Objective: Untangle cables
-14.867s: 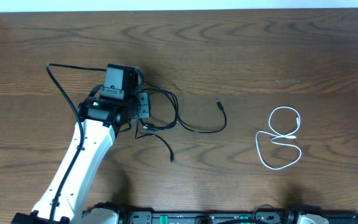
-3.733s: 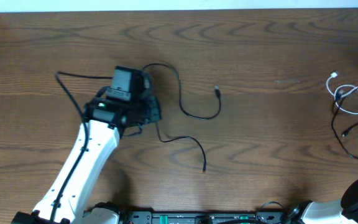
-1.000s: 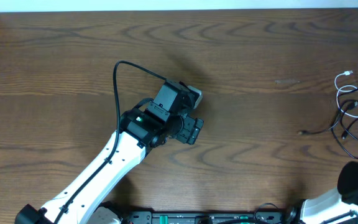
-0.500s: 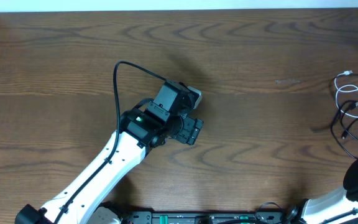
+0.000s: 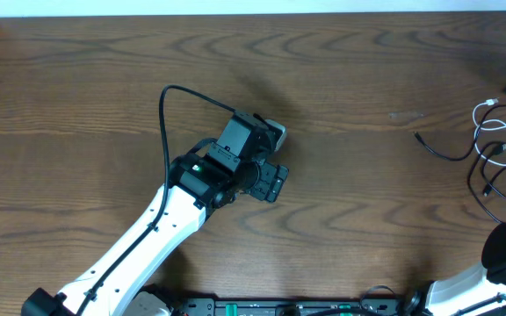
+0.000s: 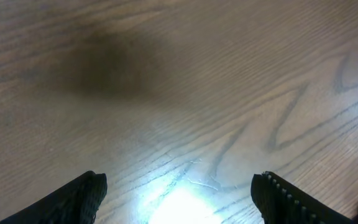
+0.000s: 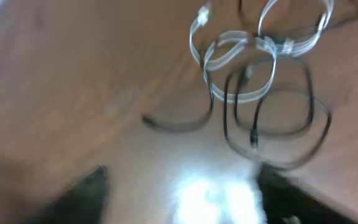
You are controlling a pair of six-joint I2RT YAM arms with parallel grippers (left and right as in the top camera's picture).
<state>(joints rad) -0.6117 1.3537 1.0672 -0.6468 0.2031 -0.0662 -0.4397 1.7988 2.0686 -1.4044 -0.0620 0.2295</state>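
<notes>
Skimming the overhead view, Annotator A asks: "Where do the cables (image 5: 502, 154) sit, and is the job done?"

Annotator B: "Heaped at the right edge of the table (image 5: 341, 79), well apart from the left gripper (image 6: 179, 199). Not done, by the look of it. The white cord (image 7: 266, 43) loops over the black cords (image 7: 252, 127). Whether a real knot holds them, the blur hides. One black end (image 5: 437, 151) trails out leftward from the pile. Likely left to do: pull white off black and lay each one apart."

A: "Jaws?"

B: "The left gripper hovers over bare table near the middle, fingers spread wide, nothing between them. The right gripper (image 7: 179, 193) hangs above the pile. Its wrist view is smeared, but the two dark fingers sit far apart with no cord between, so it reads as spread and empty."

A: "Any brand, label, text?"

B: "None readable. A small green light (image 5: 198, 167) shows on the left arm, and no lettering can be made out anywhere."
</notes>
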